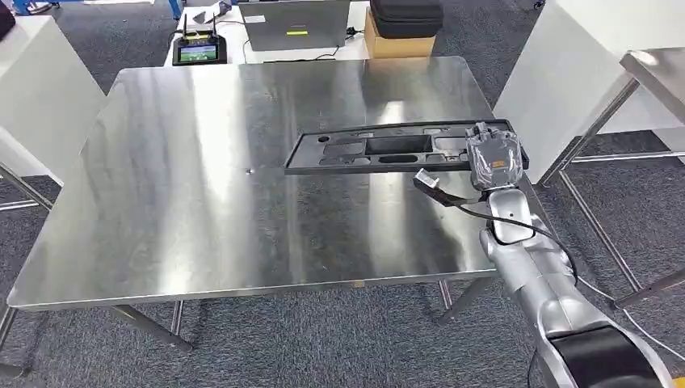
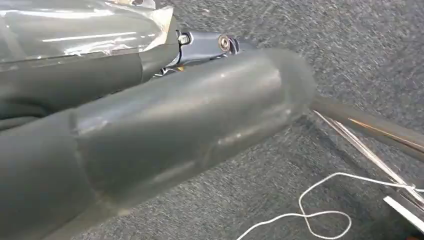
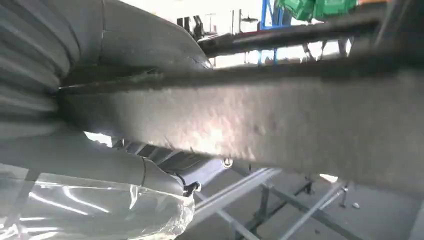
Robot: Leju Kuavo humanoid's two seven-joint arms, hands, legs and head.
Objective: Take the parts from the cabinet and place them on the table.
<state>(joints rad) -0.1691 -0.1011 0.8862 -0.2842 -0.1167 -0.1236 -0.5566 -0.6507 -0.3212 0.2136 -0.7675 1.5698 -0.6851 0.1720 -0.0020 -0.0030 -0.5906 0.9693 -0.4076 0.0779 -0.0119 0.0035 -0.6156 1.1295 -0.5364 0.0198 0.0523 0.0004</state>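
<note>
The right hand [image 1: 494,159], wrapped in clear plastic, sits at the 3 o'clock end of the long black plastic part with cut-out recesses [image 1: 380,149] and seems to grip it there, though the fingers are hidden. The part is held above the shiny steel tabletop [image 1: 202,194], toward 2 o'clock, so the placing isn't done yet. I'd lower it to the table, then ease the fingers off gently and lift straight up, so the light tray doesn't drag. The left hand [image 2: 125,135] hangs over grey carpet; whether it's open or closed I cannot tell. Past 12 o'clock stand a grey laptop [image 1: 295,24] and a brown cardboard box [image 1: 396,42], close together.
</note>
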